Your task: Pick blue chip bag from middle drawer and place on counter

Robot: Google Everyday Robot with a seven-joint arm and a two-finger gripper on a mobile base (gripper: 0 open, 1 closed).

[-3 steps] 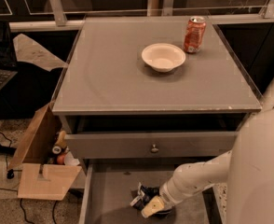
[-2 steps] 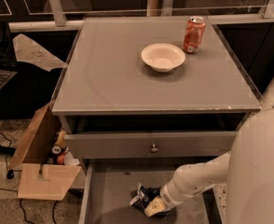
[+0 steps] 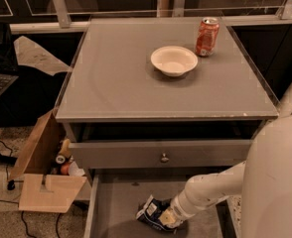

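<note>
Camera view (1 view only).

- Middle drawer [image 3: 118, 202] stands pulled open at the bottom of the cabinet, grey floor exposed. Access needs no further work.
- Blue chip bag [image 3: 152, 213] lies crumpled on the drawer floor, toward the front and right of centre. As far as I can see it is not raised.
- Gripper [image 3: 170, 217] is down inside the drawer, touching the bag's right end. The white arm [image 3: 210, 190] reaches in from the right. Clamped on the bag or only resting against it: cannot tell.
- Table [image 3: 111, 83], the counter of the task, carries 1 white bowl [image 3: 174, 61] and 1 soda can [image 3: 207, 36], just beside each other at the rear right. No bag on it.
- Upper drawer [image 3: 136, 155], the one with the round knob, sits slightly out above the open one.

Judgement: the task is at the grasp stage. 0 of 2 parts (pick, place) are confirmed done. Left to do: secure the hold, lift the bag clear of the drawer and past the upper drawer front, carry it up, set it on the table and let go.
</note>
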